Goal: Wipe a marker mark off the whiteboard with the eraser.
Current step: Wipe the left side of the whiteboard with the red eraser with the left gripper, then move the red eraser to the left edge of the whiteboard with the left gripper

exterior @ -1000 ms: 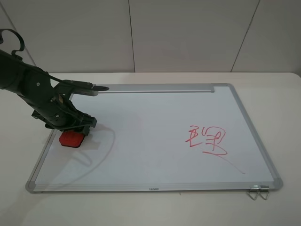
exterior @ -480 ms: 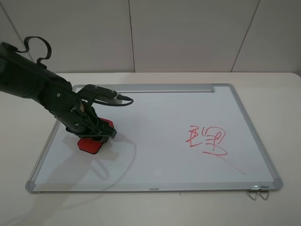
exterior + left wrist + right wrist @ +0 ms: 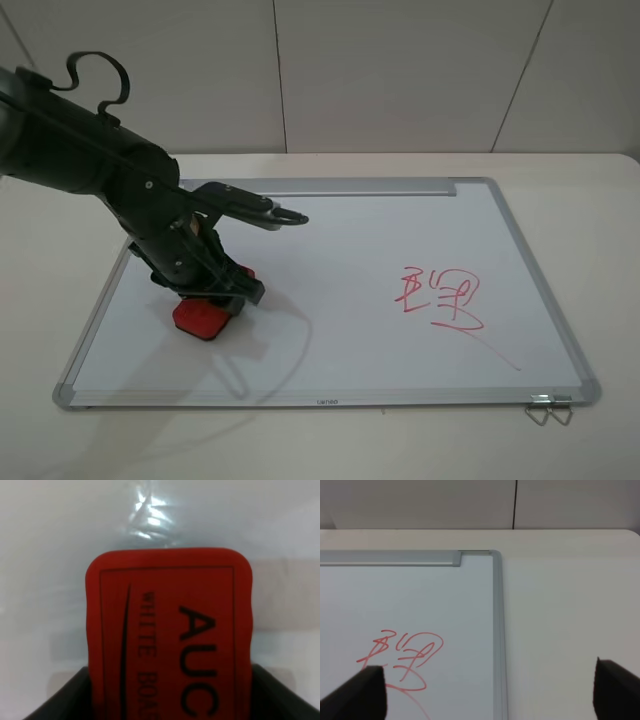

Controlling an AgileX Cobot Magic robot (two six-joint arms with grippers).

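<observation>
A red marker scribble [image 3: 440,297] sits on the right half of the whiteboard [image 3: 340,250], with a thin stroke trailing toward the front right corner. On the board's left part lies the red eraser [image 3: 205,318], pressed flat, with my left gripper [image 3: 215,290] shut on it from above. In the left wrist view the eraser [image 3: 170,630] fills the middle, showing black lettering. My right gripper [image 3: 490,690] is open, its dark fingertips [image 3: 365,690] wide apart well back in front of the board, away from the scribble [image 3: 405,660]. It does not show in the exterior view.
The whiteboard lies flat on a white table [image 3: 560,165] against a pale panelled wall. A grey rail [image 3: 340,188] runs along the board's far edge. Two small metal clips [image 3: 548,408] stick out at the board's front right corner.
My left arm has slid the eraser rightward and toward the front across the board's left part. The scribble is unchanged.
</observation>
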